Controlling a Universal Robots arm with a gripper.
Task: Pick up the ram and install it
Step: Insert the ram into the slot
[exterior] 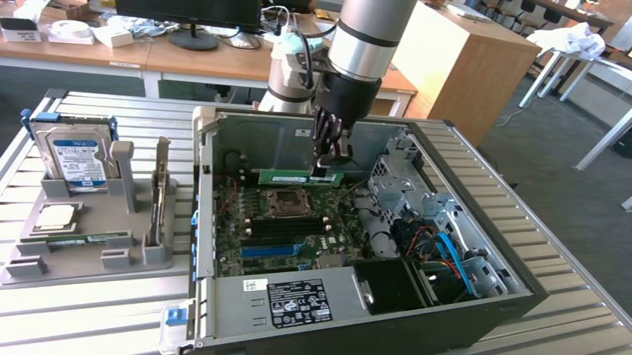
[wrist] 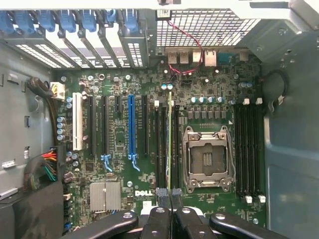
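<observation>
1. Gripper: it hangs from the arm in the upper centre of the exterior view, reaching down into the open computer case.
2. Grip state: the fingers are drawn narrow and pinch the ram by its upper edge. This leaves the contact edge free to face the board.
3. Ram position: the green stick is level, above the motherboard, just over the CPU socket in the exterior view.
4. Alignment: in the wrist view the ram appears edge-on as a thin line running away from the gripper. It lies parallel to the black memory slots beside the CPU socket. This edge-on line suggests the stick is square to the board, as a slot requires.
5. Contact: whether the ram touches a slot cannot be told. It looks to be above the slots, not seated.
6. Bystanding parts: at the exterior view's left, a grey fixture keeps a hard drive upright and a second green stick flat, both well apart from the case.
</observation>
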